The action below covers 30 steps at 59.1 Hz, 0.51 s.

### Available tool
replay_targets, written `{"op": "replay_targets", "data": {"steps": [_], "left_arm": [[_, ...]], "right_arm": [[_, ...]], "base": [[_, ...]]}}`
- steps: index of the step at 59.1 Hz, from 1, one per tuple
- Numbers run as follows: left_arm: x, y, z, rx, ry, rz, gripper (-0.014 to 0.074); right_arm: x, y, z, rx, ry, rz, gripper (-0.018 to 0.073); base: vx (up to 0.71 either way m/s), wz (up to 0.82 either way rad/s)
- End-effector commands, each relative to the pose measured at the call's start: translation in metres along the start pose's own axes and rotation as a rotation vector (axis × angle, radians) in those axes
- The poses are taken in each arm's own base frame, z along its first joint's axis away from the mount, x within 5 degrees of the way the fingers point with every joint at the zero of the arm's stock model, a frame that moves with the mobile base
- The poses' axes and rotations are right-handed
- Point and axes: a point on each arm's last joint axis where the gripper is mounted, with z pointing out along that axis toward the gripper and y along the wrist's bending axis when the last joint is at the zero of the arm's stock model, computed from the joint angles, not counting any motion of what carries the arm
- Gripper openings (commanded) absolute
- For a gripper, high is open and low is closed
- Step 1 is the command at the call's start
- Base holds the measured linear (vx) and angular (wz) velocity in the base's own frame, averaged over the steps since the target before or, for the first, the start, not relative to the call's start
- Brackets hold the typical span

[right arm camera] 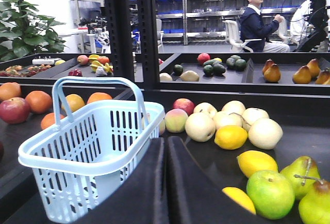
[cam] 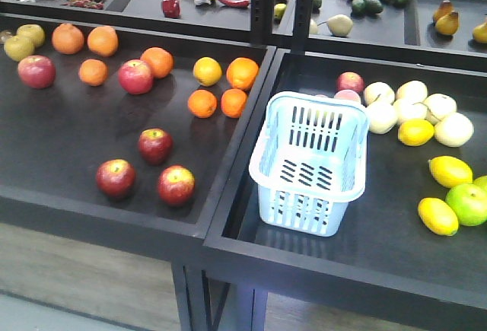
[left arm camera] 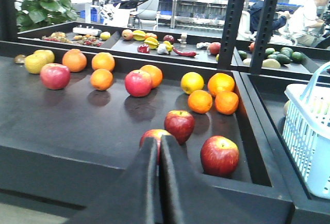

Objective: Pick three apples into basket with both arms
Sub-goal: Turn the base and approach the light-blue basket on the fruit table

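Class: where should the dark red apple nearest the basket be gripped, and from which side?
Grip the apple across its widest middle, descending from above: it is round, sits stem dimple up, and nothing touches its sides.

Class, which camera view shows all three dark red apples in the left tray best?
The exterior front view: the rear apple, left apple and right apple all lie unobstructed. In the left wrist view the shut left pincer covers part of one. The right wrist view shows none clearly.
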Motion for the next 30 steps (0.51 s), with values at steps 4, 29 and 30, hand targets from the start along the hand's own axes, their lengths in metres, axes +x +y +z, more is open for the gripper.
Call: {"op": "replay_targets", "data": {"steps": [4, 29, 30], "left_arm": [[-0.0155, 0.0001, -0.0029, -0.006, -0.109, -0.006, -0.0006], [-0.0154, -0.0010, -0.0029, 0.014, -0.106, -0.006, -0.0006], [-0.0154, -0.0010, -0.0029, 0.014, -0.106, -0.006, -0.0006]], "right_arm": [[-0.0037, 0.0015, -0.0007, -0.014, -0.074, -0.019, -0.0005], [-0.0038, 0.0015, -0.0007, -0.015, -0.075, -0.019, -0.0005], [-0.0038, 0.0015, -0.0007, -0.015, -0.075, -0.019, -0.0005]], "base": [[0.07, -0.12], [0.11, -0.02], [0.14, 0.00]]}}
